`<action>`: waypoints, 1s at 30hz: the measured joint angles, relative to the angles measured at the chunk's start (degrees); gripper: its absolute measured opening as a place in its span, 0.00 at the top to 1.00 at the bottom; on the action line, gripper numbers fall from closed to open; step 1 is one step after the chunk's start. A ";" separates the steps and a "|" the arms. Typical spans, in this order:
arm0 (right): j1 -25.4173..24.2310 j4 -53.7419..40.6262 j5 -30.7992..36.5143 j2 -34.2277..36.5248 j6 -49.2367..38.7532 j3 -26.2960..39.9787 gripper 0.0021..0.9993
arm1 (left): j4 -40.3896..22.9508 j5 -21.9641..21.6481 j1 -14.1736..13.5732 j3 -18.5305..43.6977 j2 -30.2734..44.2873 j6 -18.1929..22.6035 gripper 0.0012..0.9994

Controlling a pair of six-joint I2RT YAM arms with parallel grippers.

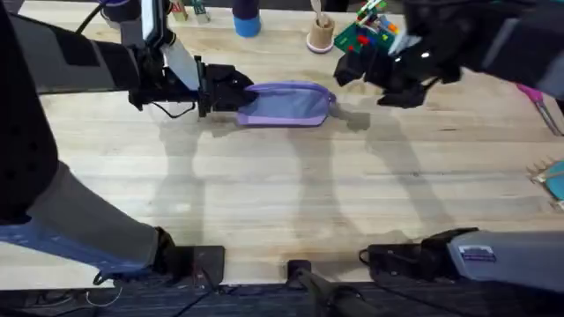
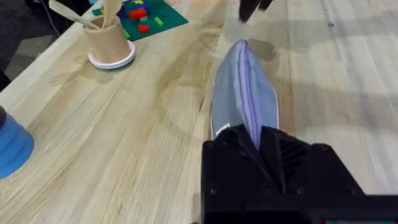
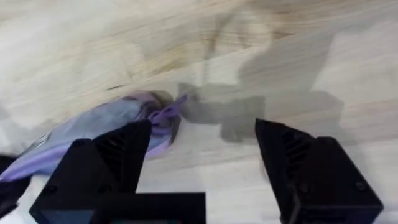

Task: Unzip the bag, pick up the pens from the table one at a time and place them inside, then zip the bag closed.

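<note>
The lavender and grey-blue bag point(image 1: 289, 104) lies on the pale wooden table point(image 1: 291, 202), towards the back. My left gripper point(image 1: 227, 91) is shut on the bag's left end; in the left wrist view its black fingers point(image 2: 236, 146) pinch the fabric beside the zipper line of the bag point(image 2: 245, 93). My right gripper point(image 1: 352, 69) hangs open a little above the bag's right end. In the right wrist view the right gripper point(image 3: 202, 134) shows a wide gap, and the purple zipper pull point(image 3: 168, 113) sits just beyond one finger. The pens are out of view.
Along the back edge stand a blue cup point(image 1: 247, 19), a small wooden cup with sticks point(image 1: 321, 33) and a green plate with coloured bricks point(image 1: 366, 31). Pink-handled scissors point(image 1: 539, 101) and a teal item point(image 1: 555, 180) lie at the right edge.
</note>
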 joint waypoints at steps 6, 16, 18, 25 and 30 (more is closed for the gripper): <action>0.44 -2.31 0.94 -10.06 -2.90 -0.02 0.00 | 0.26 0.73 0.26 0.00 0.00 0.02 0.49; 1.57 -2.70 1.30 -18.68 -6.62 0.00 0.00 | 0.26 1.81 0.70 0.00 0.00 -0.26 0.01; 1.70 -3.27 1.42 -18.90 -8.33 0.00 0.00 | 0.26 1.66 0.82 0.00 -0.09 -1.10 0.00; 4.44 -6.93 1.48 -19.81 -18.20 0.00 0.00 | -0.34 -8.54 1.25 0.09 -9.43 -15.76 0.00; 5.36 -12.39 1.61 -21.18 -22.63 0.00 0.00 | -11.10 -21.27 1.27 2.48 -20.99 -29.15 0.01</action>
